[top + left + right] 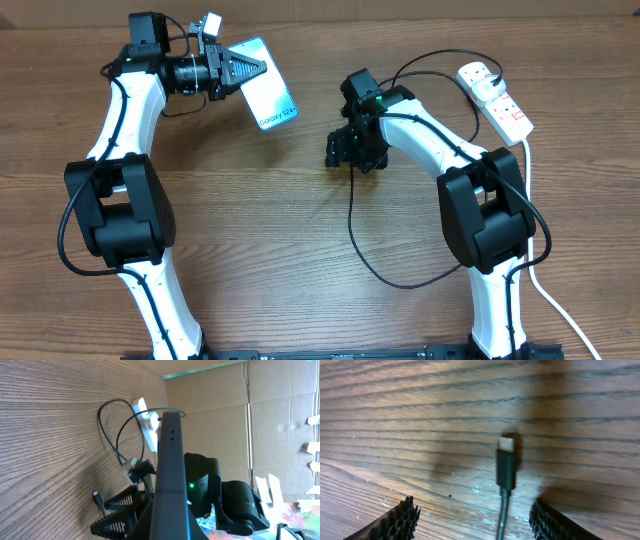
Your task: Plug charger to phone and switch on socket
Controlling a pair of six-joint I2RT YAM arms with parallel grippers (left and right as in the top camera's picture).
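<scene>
The left gripper (pixel 250 72), jaws clamped, is holding the slim blue-screened phone (pixel 268 98) aloft while the right gripper (pixel 472 515) is hovering, jaws apart, over the black charger (pixel 506 467) connector lying on the wooden tabletop (pixel 395 420)

Phone (pixel 265 95) rear-L; socket (pixel 495 98) rear-R on table (pixel 300 250); charger tip (pixel 506 462) centre, under R end effector (pixel 477 519).

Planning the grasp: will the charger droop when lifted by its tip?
Likely yes: its thin cable lies in loose loops, so it should flop and trail. The short connector tip looks moulded, probably stiff. Lying flat and light, it may skid if nudged.
</scene>
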